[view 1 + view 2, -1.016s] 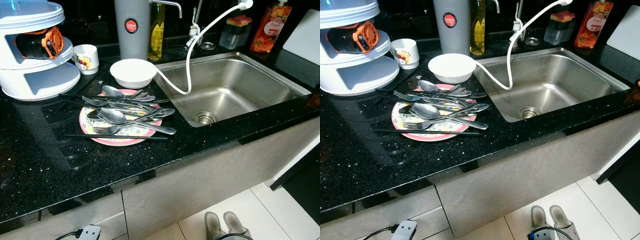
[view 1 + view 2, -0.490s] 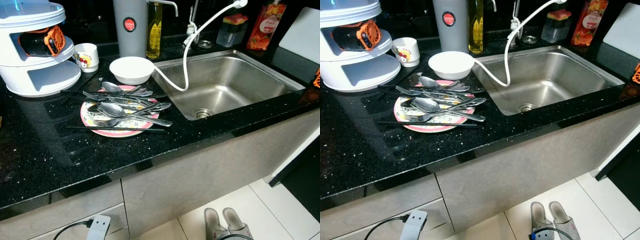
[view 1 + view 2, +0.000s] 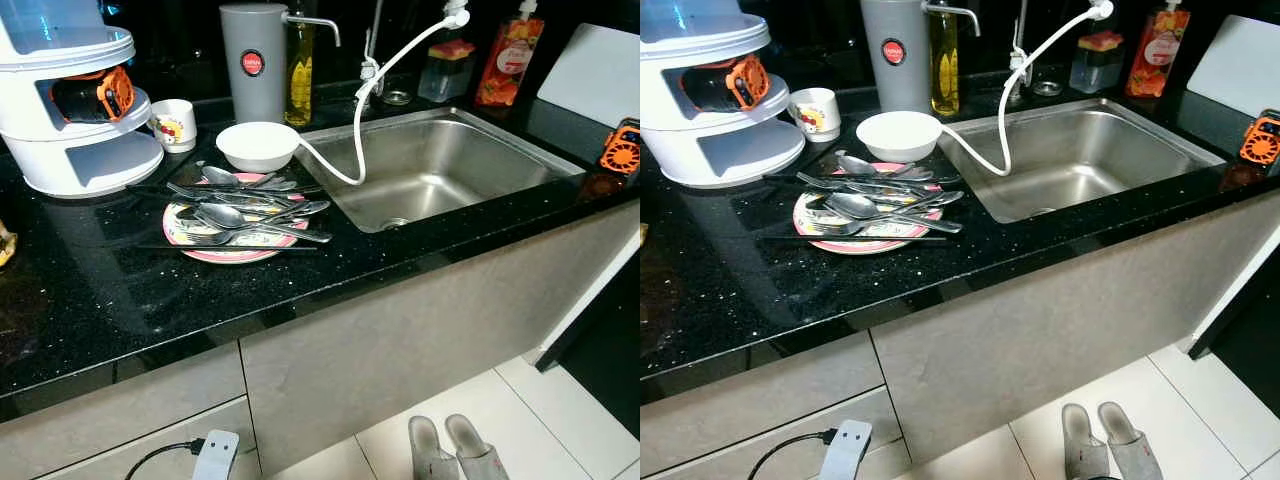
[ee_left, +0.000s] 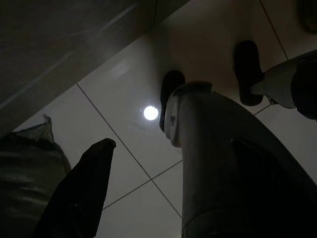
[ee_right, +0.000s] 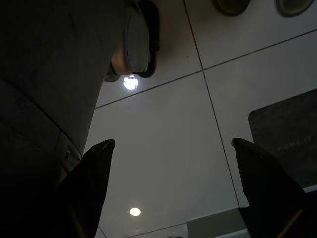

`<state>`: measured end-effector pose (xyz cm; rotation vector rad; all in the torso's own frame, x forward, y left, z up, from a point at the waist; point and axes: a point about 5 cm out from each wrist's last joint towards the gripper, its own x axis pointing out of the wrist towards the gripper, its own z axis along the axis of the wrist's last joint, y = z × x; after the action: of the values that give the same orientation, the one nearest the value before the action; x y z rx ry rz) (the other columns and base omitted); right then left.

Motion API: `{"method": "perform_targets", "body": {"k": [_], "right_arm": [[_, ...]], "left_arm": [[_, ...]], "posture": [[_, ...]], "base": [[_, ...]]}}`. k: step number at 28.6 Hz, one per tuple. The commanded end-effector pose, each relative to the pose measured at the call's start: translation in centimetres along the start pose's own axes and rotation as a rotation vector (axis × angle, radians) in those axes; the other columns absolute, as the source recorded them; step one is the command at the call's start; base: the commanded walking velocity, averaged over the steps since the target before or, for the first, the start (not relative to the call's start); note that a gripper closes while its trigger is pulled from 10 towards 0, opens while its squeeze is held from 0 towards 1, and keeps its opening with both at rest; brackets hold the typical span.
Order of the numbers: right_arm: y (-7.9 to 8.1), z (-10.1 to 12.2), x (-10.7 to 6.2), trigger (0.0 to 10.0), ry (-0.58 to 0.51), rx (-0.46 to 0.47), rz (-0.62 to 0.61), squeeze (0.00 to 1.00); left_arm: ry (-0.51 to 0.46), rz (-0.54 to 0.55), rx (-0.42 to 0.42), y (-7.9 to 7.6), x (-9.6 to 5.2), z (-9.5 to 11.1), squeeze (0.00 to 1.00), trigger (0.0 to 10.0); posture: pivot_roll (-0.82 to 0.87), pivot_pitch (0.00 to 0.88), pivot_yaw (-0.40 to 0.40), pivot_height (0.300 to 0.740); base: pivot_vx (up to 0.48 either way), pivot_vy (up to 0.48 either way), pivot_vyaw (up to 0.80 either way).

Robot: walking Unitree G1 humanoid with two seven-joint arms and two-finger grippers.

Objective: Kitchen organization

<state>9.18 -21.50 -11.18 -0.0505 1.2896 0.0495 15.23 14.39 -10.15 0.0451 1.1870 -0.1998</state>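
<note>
Below, both arms hang idle over the pale tiled floor (image 5: 163, 148), the left gripper (image 4: 173, 183) and the right gripper (image 5: 171, 186) each with fingers spread apart, far under the black counter where the pink round plate (image 3: 236, 243) carries steel cutlery (image 3: 250, 205).

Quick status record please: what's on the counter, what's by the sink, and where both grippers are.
counter: black worktop
plate: pink-rimmed plate, spoons and forks piled on it
bowl: white bowl, behind the plate
mug: white mug, beside the tiered white rack
sink: steel sink, white hose hanging into it
left gripper: open, hanging over floor tiles
right gripper: open, hanging over floor tiles
</note>
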Motion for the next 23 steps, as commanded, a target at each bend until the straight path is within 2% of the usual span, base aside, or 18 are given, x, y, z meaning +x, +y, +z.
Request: {"method": "perform_targets", "body": {"k": [1, 5, 11, 23], "right_arm": [[0.82, -0.32, 0.11, 10.0, 0.009, -0.009, 0.032, 0.00], [0.79, -0.13, 0.12, 10.0, 0.008, -0.016, 0.033, 0.00], [0.75, -0.09, 0.11, 10.0, 0.007, -0.019, 0.032, 0.00], [0.74, -0.13, 0.11, 10.0, 0.008, -0.016, 0.032, 0.00]], "left_arm": [[0.045, -0.032, 0.009, -1.28, 0.12, -1.15, 0.00, 10.0], [0.047, -0.026, 0.008, -0.65, 0.03, -1.24, 0.00, 10.0], [0.048, -0.026, 0.010, -0.58, 0.02, -1.29, 0.00, 10.0], [0.051, -0.027, -0.001, -0.55, 0.01, -1.36, 0.00, 10.0]], "posture": [[-0.02, 0.035, -0.035, 0.740], [-0.02, 0.029, -0.039, 0.740], [-0.02, 0.031, -0.040, 0.740], [-0.02, 0.039, -0.042, 0.740]], "base": [[-0.311, 0.000, 0.00], [-0.312, 0.000, 0.00], [-0.332, 0.000, 0.00], [-0.480, 0.000, 0.00]]}}
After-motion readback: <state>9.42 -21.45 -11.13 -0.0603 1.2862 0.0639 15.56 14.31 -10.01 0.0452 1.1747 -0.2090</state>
